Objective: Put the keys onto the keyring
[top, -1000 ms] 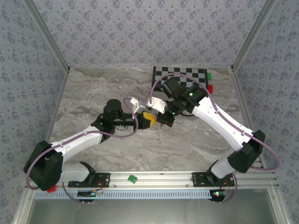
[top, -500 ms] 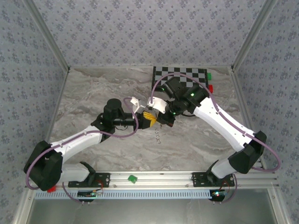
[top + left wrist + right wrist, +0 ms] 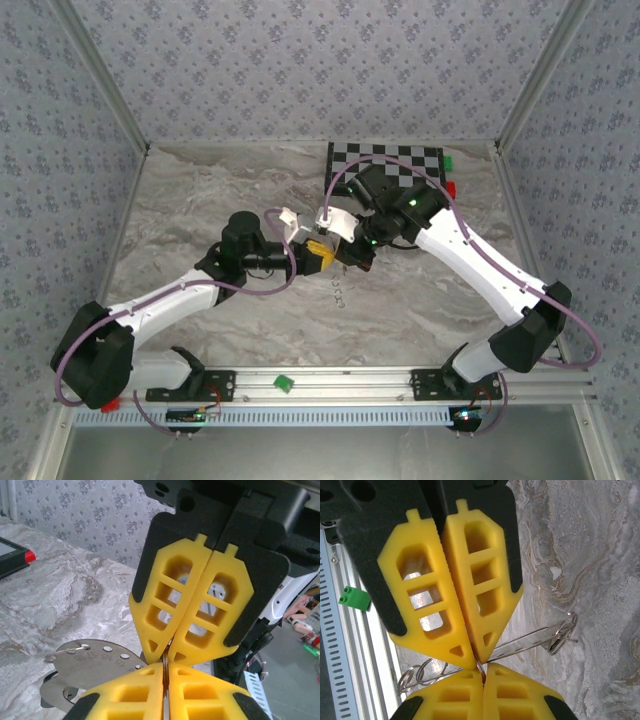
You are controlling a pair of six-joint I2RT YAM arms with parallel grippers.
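The desk [image 3: 200, 200], a slab veined in grey and cream like marble, is spreading out beneath both tools. The left arm [image 3: 170, 300] and the right arm [image 3: 480, 265], smooth white shells with black joints and looping purple cables, are bending inward and meeting nose to nose. The left tool [image 3: 165, 671] is closing its yellow foam pads, with a narrow gap still between them; the pads are latticed with cut-out windows and backed by black plastic. The right tool [image 3: 481, 672], built the same way, is sitting fully closed, and the four tips are meeting at one spot. A flat key [image 3: 90, 660], a thin matte-silver plate punched with round holes and stamped with characters, is sticking out sideways from that spot, just beside the tips. A chain of small rings [image 3: 420, 674] in bright wire is trailing off the opposite side of the tips. The keyring [image 3: 479, 666], a fine wire loop, is showing right at the seam between the tips; which tool is pinching it I cannot tell.
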